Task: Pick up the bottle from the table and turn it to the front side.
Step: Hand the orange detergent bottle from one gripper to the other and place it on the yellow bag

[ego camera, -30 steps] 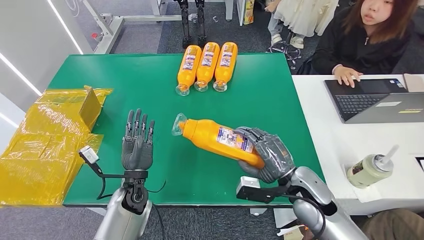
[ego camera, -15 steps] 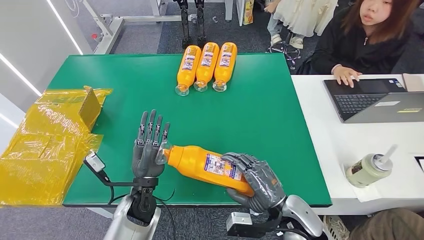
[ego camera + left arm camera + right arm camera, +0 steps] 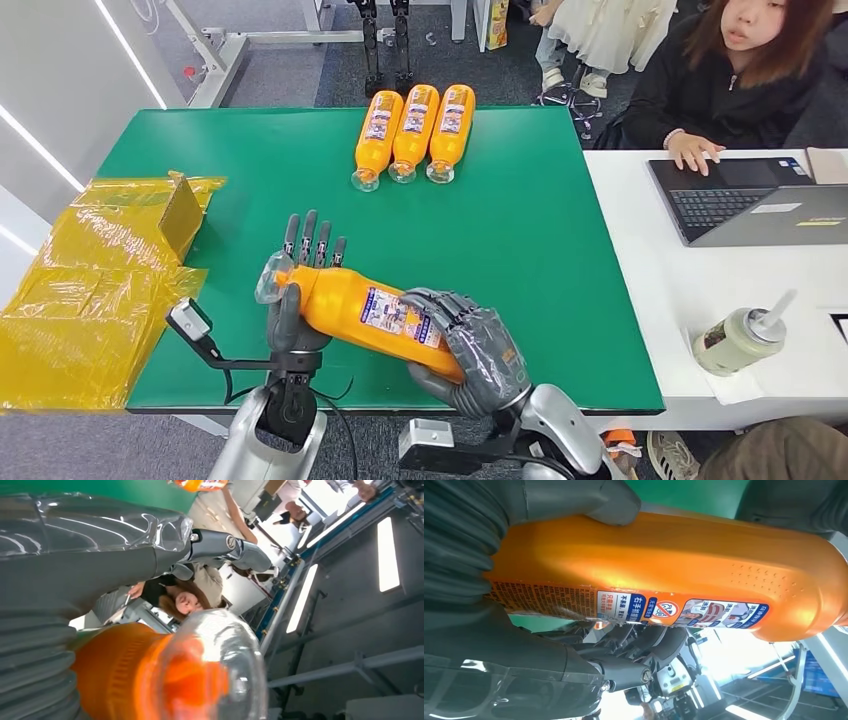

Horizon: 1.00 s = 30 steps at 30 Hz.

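My right hand [image 3: 468,350] grips an orange bottle [image 3: 345,305] by its lower half and holds it tilted above the green table [image 3: 520,220], near the front edge. A label patch faces up beside the fingers. The bottle's clear cap [image 3: 272,277] points left and lies against the palm of my left hand [image 3: 298,300], whose fingers [image 3: 312,238] stand straight up behind the neck. In the left wrist view the cap [image 3: 215,670] sits right beside that hand [image 3: 75,565]. The right wrist view shows the bottle [image 3: 664,570] with its printed label, wrapped by my right hand [image 3: 564,500].
Three more orange bottles [image 3: 413,130] lie side by side at the table's far edge. Yellow plastic bags [image 3: 85,290] and a small box [image 3: 181,212] cover the left side. To the right, a person [image 3: 730,70] works at a laptop [image 3: 750,200] on a white table; a lidded cup [image 3: 738,340] stands there.
My right hand has carried the bottle left and nearer to me, bringing its cap end against my left palm. The left hand shifted slightly right to meet it.
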Motion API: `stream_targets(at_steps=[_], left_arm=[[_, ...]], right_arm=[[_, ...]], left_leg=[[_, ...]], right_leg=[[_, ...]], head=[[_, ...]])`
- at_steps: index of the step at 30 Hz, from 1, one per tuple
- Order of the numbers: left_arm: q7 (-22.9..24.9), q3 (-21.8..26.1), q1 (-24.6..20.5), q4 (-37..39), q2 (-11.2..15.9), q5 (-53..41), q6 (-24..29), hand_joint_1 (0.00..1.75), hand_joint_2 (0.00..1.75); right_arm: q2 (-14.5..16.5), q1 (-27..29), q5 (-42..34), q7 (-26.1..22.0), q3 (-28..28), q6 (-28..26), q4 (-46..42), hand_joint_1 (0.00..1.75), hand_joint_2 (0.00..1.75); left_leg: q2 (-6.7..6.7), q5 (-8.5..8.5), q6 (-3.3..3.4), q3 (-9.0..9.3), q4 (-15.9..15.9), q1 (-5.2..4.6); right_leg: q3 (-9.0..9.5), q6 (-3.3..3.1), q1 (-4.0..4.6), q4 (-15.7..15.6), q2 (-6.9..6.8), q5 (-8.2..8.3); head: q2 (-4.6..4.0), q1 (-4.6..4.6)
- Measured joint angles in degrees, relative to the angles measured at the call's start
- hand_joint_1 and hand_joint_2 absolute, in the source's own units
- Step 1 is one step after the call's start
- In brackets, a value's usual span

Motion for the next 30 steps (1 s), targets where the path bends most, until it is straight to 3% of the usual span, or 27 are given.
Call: stream_targets(at_steps=[4,5,8,9,30], left_arm=[[0.62,-0.28,0.57,-1.35,0.10,0.16,0.03,0.00,1.75],[0.72,-0.34,0.69,-1.64,0.14,0.18,0.05,0.24,1.75],[0.78,-0.63,0.90,-2.28,0.21,0.19,0.10,1.53,1.75],[0.78,-0.77,0.93,-2.49,0.22,0.20,0.13,1.72,1.75],[0.74,-1.42,1.01,-4.38,0.29,0.66,0.88,1.73,1.75]], right_arm=[[1.81,-0.08,0.80,0.17,-0.19,1.87,-0.69,1.75,1.75],[2.23,-0.08,0.89,0.08,-0.24,2.27,-0.76,1.75,1.75],[3.43,-0.12,1.25,-0.08,-0.35,3.03,-0.79,1.75,1.75],[3.77,-0.18,1.42,-0.06,-0.36,3.18,-0.78,1.75,1.75],[5.69,-1.01,2.47,1.97,-0.55,5.15,-0.72,1.75,1.75]], left_leg=[[0.00,0.00,0.00,0.00,0.00,0.00],[0.00,0.00,0.00,0.00,0.00,0.00],[0.00,0.00,0.00,0.00,0.00,0.00],[0.00,0.00,0.00,0.00,0.00,0.00],[0.01,0.00,0.00,0.02,0.01,0.00]], right_leg=[[0.00,0.00,0.00,0.00,0.00,0.00],[0.00,0.00,0.00,0.00,0.00,0.00],[0.00,0.00,0.00,0.00,0.00,0.00],[0.00,0.00,0.00,0.00,0.00,0.00],[-0.01,0.00,0.00,-0.01,0.01,0.00]], head=[[0.00,0.00],[0.00,0.00],[0.00,0.01],[0.00,0.01],[0.00,0.01]])
